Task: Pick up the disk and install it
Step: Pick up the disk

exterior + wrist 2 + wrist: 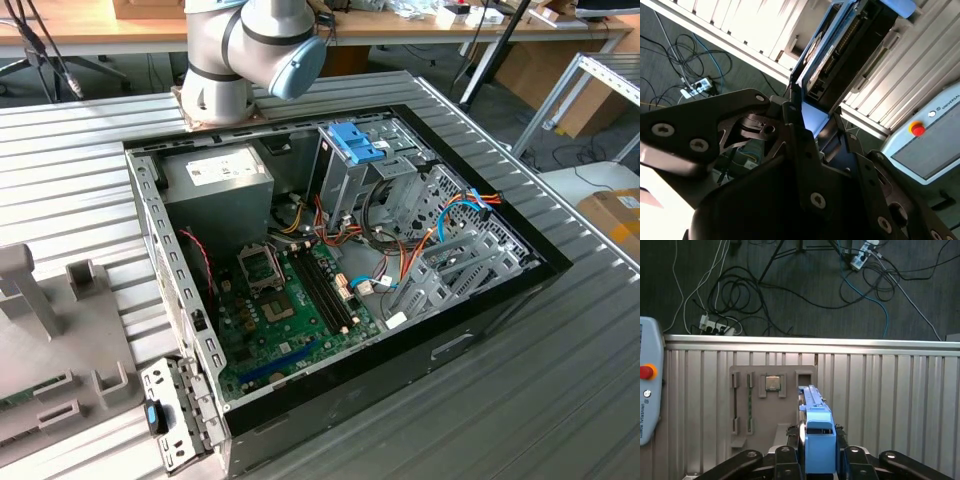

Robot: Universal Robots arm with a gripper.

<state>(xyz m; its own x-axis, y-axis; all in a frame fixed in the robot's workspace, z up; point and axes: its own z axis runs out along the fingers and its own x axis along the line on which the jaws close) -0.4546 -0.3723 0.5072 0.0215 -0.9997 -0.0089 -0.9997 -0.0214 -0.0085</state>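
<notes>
A robotics lab: open computer case (420,365) on a ribbed metal table (560,400), cables (747,290) across the floor (810,322).

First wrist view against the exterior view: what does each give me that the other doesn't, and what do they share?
First wrist view: the disk clamped in the gripper, a floor power strip. Exterior view: the open computer case, its motherboard, the arm. Shared: the ribbed metal table.
</notes>
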